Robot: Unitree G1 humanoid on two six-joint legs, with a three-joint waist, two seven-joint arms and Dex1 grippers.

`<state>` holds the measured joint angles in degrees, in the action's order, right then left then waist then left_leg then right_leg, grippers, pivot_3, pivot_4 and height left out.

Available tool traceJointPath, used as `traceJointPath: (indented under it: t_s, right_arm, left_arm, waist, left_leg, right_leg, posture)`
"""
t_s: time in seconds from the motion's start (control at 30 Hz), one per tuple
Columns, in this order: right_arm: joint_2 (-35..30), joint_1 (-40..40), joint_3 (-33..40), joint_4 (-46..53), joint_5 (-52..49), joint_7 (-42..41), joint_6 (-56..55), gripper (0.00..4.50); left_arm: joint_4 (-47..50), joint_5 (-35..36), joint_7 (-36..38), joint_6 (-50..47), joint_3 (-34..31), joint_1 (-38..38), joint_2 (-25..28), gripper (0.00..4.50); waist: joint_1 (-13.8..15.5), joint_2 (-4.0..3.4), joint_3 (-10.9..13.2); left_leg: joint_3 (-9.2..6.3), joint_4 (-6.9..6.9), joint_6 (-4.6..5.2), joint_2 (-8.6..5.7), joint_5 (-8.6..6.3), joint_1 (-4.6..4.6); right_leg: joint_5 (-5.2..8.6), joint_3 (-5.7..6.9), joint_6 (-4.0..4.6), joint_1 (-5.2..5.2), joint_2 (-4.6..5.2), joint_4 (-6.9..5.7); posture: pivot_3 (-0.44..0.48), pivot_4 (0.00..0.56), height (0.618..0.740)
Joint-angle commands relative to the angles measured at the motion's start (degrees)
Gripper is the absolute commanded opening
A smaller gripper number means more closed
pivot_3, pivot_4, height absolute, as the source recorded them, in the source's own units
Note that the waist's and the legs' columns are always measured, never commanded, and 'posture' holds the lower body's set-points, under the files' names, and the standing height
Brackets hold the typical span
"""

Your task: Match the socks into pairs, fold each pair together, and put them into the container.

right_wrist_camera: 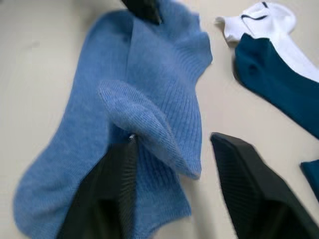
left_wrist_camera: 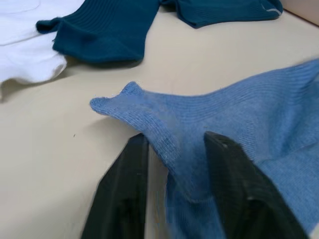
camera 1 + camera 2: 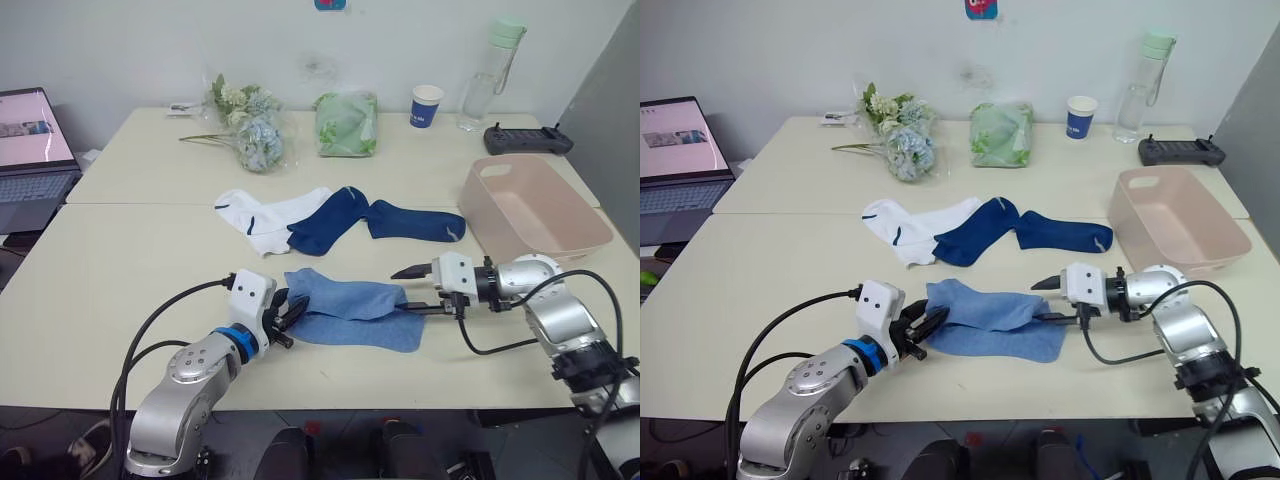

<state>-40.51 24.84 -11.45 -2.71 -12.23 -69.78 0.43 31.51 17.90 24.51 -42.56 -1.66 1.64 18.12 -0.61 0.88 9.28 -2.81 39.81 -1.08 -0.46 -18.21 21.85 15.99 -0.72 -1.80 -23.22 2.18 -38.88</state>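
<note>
I see light blue socks (image 3: pixel 352 310): ribbed soft knit, matt. Navy socks (image 3: pixel 375 218) beyond them: same ribbed knit. White socks (image 3: pixel 265 215) beside navy: smooth cloth. Table (image 3: pixel 120 280): smooth matt cream. Container (image 3: pixel 535 208) right of navy socks: pink plastic, slight sheen.

Two cream-coloured benches are set edge to edge, a seam running between the near bench (image 3: pixel 120 300) and the far bench (image 3: pixel 400 165). On the near bench, two light blue socks (image 3: pixel 355 310) are laid one on the other near the front edge. Across the seam, the white socks (image 3: pixel 265 215) are overlapped by one dark navy sock (image 3: pixel 325 222), with a second navy sock (image 3: pixel 415 222) beside it. The pink container (image 3: pixel 535 205) is placed at the right end. On the far bench, a bunch of flowers (image 3: pixel 250 125), a pale green bag (image 3: pixel 347 123), a blue-and-white paper cup (image 3: pixel 426 105), a clear bottle (image 3: pixel 490 75) and a black controller (image 3: pixel 527 139) are seen.
</note>
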Motion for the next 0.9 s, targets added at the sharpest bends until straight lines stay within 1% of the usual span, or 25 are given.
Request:
traceJointPath:
  t_s: [0.03, 0.13, 0.2, 0.27, 0.33, 0.4, 0.53, 0.63, 0.77, 0.87, 0.9]
  right_arm:
    - [-3.30, -5.10, 6.81, 9.46, -7.12, 3.20, 13.98, 3.43]
    - [-3.89, -10.49, 10.52, 15.51, -9.78, 9.91, 25.34, 3.43]
    - [-2.72, -13.19, 12.14, 19.75, -11.81, 14.83, 32.95, 3.43]
    - [0.64, -14.47, 13.67, 23.86, -14.41, 21.40, 40.64, 3.43]
    - [3.38, -14.96, 13.79, 27.58, -16.11, 25.84, 46.14, 3.43]
    - [4.80, -14.90, 12.92, 30.13, -16.43, 28.91, 50.05, 3.43]
    - [5.49, -14.53, 10.62, 32.89, -16.47, 32.49, 55.08, 3.43]
    - [5.12, -14.54, 8.53, 33.98, -16.24, 34.08, 57.49, 3.43]
    - [4.84, -14.46, 6.91, 34.06, -16.22, 34.47, 58.22, 3.43]
    - [5.38, -13.49, 6.71, 33.66, -16.67, 34.47, 57.94, 2.80]
    - [5.44, -13.23, 6.68, 33.57, -16.80, 34.46, 57.88, 2.52]
  left_arm:
    - [0.54, 4.16, 3.46, 1.37, -5.44, -1.29, 3.01, 2.96]
    - [-2.70, 7.26, 7.83, 1.31, -8.44, -3.29, 6.89, 3.90]
    - [-6.61, 7.96, 9.86, 1.69, -9.21, -5.68, 9.21, 3.90]
    - [-11.30, 7.36, 11.34, 2.95, -8.19, -9.05, 10.73, 3.90]
    - [-16.89, 5.49, 11.63, 4.87, -5.99, -13.31, 10.89, 3.90]
    - [-21.61, 3.62, 12.06, 6.96, -3.62, -16.68, 10.62, 3.90]
    - [-26.27, 0.48, 14.18, 9.29, 1.54, -19.72, 11.36, 3.90]
    - [-28.52, -1.50, 15.79, 9.94, 4.62, -20.41, 12.02, 3.90]
    - [-29.78, -2.48, 16.36, 10.12, 5.64, -20.78, 11.98, 3.90]
    - [-29.50, -2.36, 16.60, 10.40, 5.45, -20.68, 11.64, 3.28]
    - [-29.35, -2.27, 16.67, 10.33, 5.38, -20.63, 11.58, 3.02]
  waist:
    - [0.49, 0.00, 0.00]
    - [0.64, -0.01, -0.01]
    - [0.55, -0.02, -0.01]
    - [0.47, -0.02, -0.02]
    - [0.46, -0.03, -0.02]
    - [0.50, -0.03, -0.02]
    - [0.46, -0.02, -0.02]
    - [0.38, -0.03, -0.02]
    - [0.37, -0.03, -0.02]
    - [0.36, -0.02, -0.02]
    - [0.36, -0.02, -0.02]
  left_leg:
    - [-0.01, 0.00, 0.00, 0.00, 0.00, 0.01]
    - [0.00, -0.02, 0.02, 0.00, -0.01, 0.01]
    - [-0.01, -0.02, 0.02, 0.00, -0.01, -0.01]
    - [0.03, -0.03, 0.02, 0.00, -0.01, -0.03]
    - [0.01, -0.03, 0.02, 0.00, -0.01, -0.03]
    - [-0.01, -0.02, 0.02, -0.02, -0.01, -0.02]
    - [0.03, -0.03, 0.01, -0.08, 0.00, 0.01]
    - [0.03, -0.05, 0.01, -0.06, 0.00, 0.01]
    - [0.01, -0.04, 0.03, -0.05, -0.01, 0.00]
    - [0.02, -0.03, 0.03, -0.05, -0.01, 0.00]
    - [0.02, -0.03, 0.03, -0.05, -0.01, 0.00]
  right_leg:
    - [0.00, 0.01, 0.00, 0.00, 0.00, 0.01]
    - [0.00, 0.01, 0.01, 0.00, 0.01, 0.02]
    - [0.00, 0.02, 0.01, 0.01, 0.00, 0.00]
    - [0.00, -0.01, 0.01, 0.01, -0.02, -0.02]
    - [0.00, -0.01, 0.01, 0.00, -0.05, -0.04]
    - [0.00, 0.03, 0.00, 0.00, -0.06, -0.04]
    - [0.01, -0.02, -0.01, 0.00, -0.04, 0.07]
    - [0.00, -0.02, -0.01, -0.03, -0.05, 0.03]
    - [0.01, 0.00, -0.01, -0.03, -0.07, 0.00]
    - [0.01, -0.01, -0.01, -0.03, -0.07, 0.00]
    - [0.01, -0.01, -0.01, -0.03, -0.07, 0.00]
  posture:
    - [0.000, 0.150, 0.740]
    - [0.000, 0.150, 0.740]
    - [0.000, 0.150, 0.740]
    - [0.000, 0.150, 0.740]
    - [0.000, 0.150, 0.740]
    - [0.000, 0.150, 0.740]
    - [0.000, 0.150, 0.740]
    - [0.000, 0.150, 0.740]
    - [0.000, 0.150, 0.740]
    - [0.000, 0.150, 0.740]
    - [0.000, 0.150, 0.740]
